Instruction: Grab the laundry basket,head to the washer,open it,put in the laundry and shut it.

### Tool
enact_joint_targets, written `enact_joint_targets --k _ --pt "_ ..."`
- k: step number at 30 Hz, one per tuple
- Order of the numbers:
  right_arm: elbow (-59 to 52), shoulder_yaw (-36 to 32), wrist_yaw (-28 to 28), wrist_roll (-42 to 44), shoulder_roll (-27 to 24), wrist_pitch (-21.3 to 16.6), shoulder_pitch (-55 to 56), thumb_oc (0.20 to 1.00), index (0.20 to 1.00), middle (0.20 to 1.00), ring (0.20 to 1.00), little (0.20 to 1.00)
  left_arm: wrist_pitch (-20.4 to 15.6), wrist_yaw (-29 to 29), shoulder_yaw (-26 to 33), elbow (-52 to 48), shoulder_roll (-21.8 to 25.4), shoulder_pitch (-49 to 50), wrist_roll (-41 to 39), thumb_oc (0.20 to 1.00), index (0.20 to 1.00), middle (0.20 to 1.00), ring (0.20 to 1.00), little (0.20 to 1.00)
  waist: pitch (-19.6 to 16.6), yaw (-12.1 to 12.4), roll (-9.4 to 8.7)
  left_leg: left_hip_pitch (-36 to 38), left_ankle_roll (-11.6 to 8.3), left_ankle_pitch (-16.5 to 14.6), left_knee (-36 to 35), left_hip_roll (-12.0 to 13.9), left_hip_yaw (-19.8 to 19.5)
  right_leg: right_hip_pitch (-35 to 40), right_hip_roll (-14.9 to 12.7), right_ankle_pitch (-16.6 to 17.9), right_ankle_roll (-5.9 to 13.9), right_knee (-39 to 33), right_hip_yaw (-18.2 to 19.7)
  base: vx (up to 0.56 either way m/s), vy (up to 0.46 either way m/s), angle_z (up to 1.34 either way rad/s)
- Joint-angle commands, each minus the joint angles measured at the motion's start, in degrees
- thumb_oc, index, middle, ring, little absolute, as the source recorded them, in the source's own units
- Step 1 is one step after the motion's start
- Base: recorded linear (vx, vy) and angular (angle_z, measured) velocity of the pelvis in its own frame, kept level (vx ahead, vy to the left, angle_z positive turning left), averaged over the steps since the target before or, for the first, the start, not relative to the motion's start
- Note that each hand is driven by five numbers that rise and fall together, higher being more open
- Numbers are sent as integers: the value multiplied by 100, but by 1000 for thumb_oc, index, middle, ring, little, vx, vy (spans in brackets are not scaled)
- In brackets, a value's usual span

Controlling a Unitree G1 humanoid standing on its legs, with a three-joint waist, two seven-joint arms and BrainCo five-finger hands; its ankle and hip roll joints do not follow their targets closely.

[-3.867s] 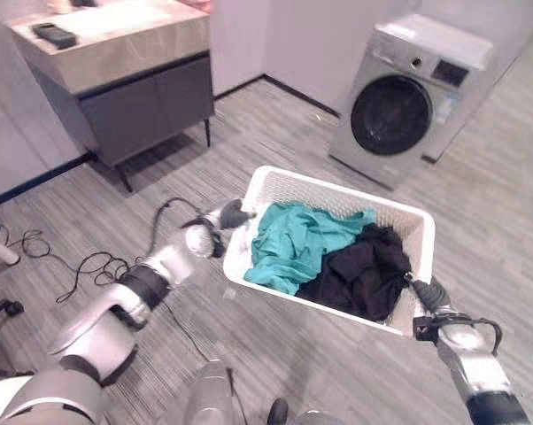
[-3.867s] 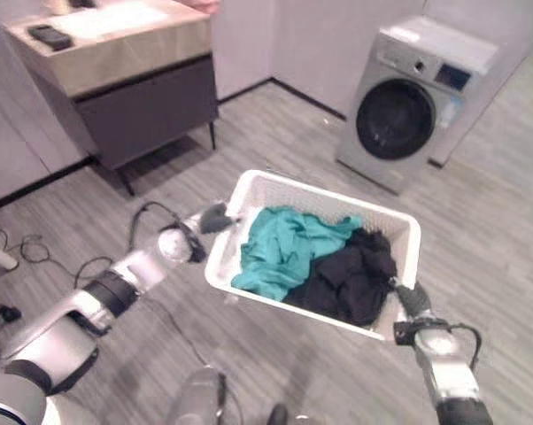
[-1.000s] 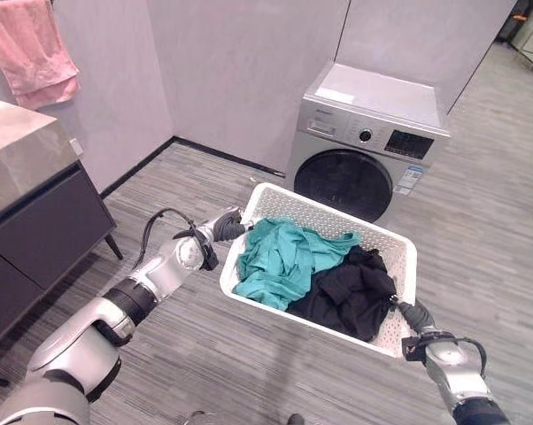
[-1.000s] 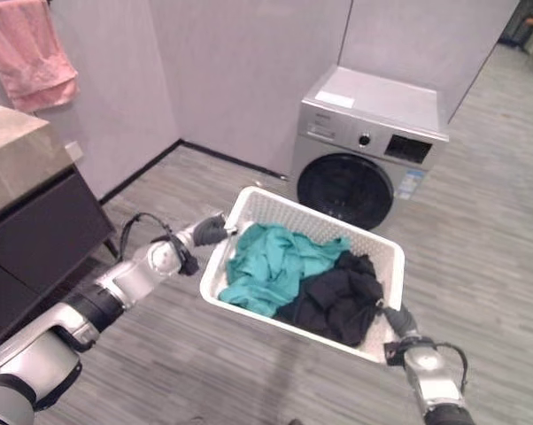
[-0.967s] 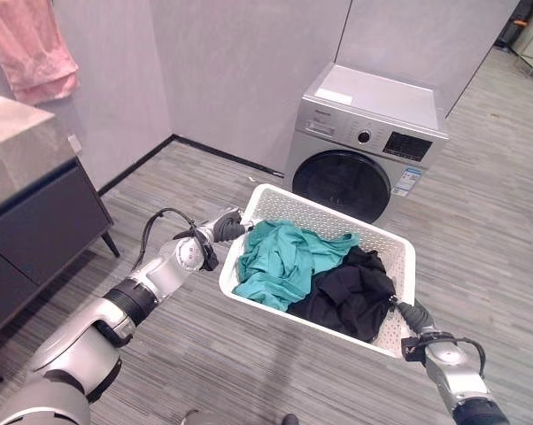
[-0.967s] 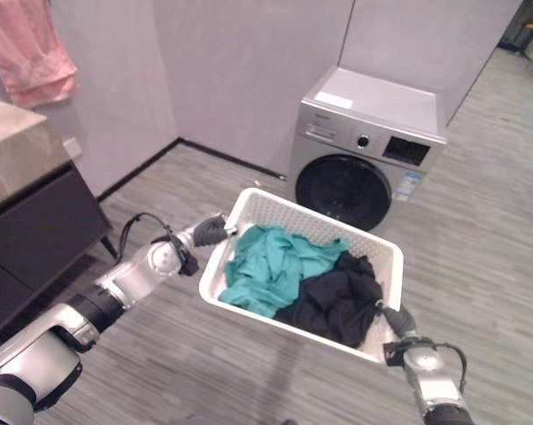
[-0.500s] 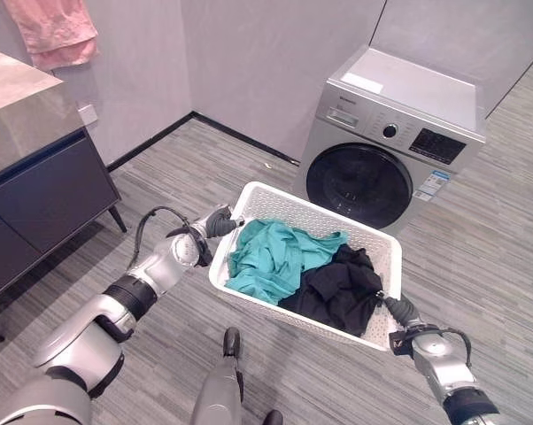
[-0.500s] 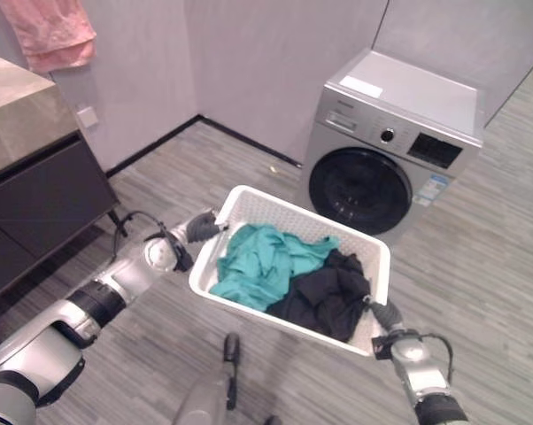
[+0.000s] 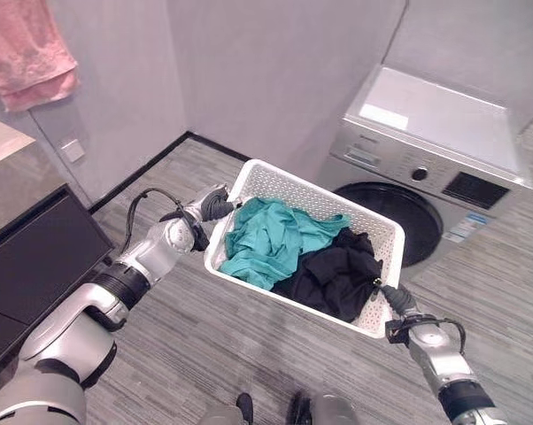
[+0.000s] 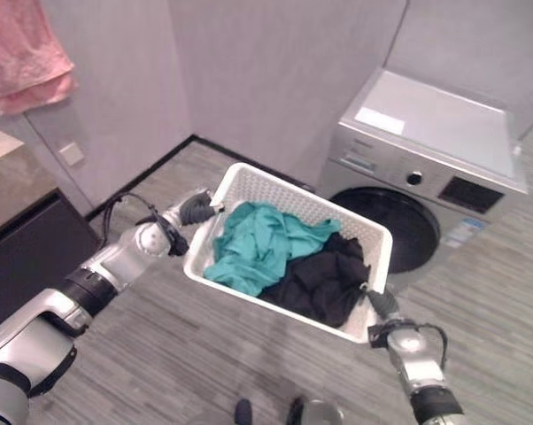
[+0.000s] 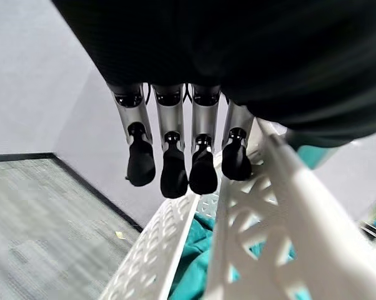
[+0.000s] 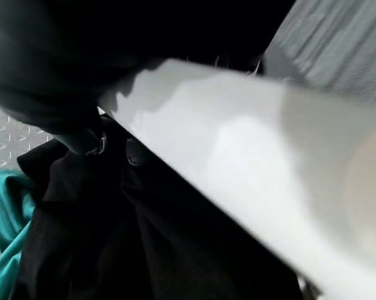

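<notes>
I hold a white laundry basket (image 9: 280, 180) off the floor between both hands. A teal garment (image 9: 268, 237) and a black one (image 9: 339, 277) lie inside it. My left hand (image 9: 213, 207) is shut on the basket's left end, its fingers (image 11: 173, 167) reaching over the rim (image 11: 263, 206). My right hand (image 9: 399, 303) is shut on the right end, where the rim (image 12: 238, 162) crosses the right wrist view above the black cloth (image 12: 144, 244). The silver washer (image 10: 444, 133) stands just beyond the basket with its round dark door (image 10: 413, 232) shut.
A pink towel (image 9: 26, 53) hangs on the wall at the left, above a dark cabinet (image 9: 32, 261) with a stone top. A wall socket (image 9: 71, 150) sits beside it. Grey plank floor (image 9: 187, 345) lies below the basket.
The camera has moved closer, so the washer looks larger and sits right behind the basket. Both hands keep the same hold on the basket.
</notes>
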Motion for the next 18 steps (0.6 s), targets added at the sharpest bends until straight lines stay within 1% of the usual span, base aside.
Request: enact_joint_targets --k 1,3,4,8,10,12,18 --pt "186 -480 -184 255 -539 -255 7 200 200 200 200 200 -197 486 600 324 129 -638 83 200 200 200 200 200 -507 94 59 -492 -229 -31 204 184 353 668 -178 479 352 -218 226 127 -34 108" --pt "283 -477 -150 343 -516 -227 -4 200 200 200 200 200 -202 472 559 407 36 -650 78 200 200 200 200 200 -659 114 30 -405 -255 -86 107 181 399 999 -251 538 391 -778 -6 150 -82 71" --pt "326 -466 -148 352 -524 -221 -10 200 200 200 200 200 -206 477 553 437 -22 -602 61 200 200 200 200 200 -730 150 20 -385 -286 -83 58 195 407 1101 -264 581 411 -939 -110 150 -99 61" --pt "356 -467 -93 442 -529 -237 24 200 200 200 200 200 -232 471 607 499 -117 -490 -13 200 200 200 200 200 -928 212 14 -311 -409 -46 -167 271 359 1441 -195 643 450 -1587 -388 92 -80 6" --pt "364 -497 -115 469 -556 -250 46 200 200 200 200 200 -246 471 607 501 -153 -486 -45 200 200 200 200 200 -965 223 0 -304 -456 -33 -213 287 303 1504 -165 616 431 -1680 -448 54 -53 5" --pt "342 -550 -117 532 -529 -269 104 200 200 200 200 200 -254 457 654 467 -232 -378 -60 200 200 200 200 200 -1029 249 -29 -265 -513 -46 -271 318 246 1636 -101 497 392 -1832 -573 73 -66 -9" --pt "433 -571 -100 615 -465 -261 194 200 200 200 200 200 -229 439 718 510 -213 -253 -69 200 200 200 200 200 -1099 264 -41 -165 -562 -60 -344 364 226 1751 -49 408 340 -1935 -654 30 -19 -2"
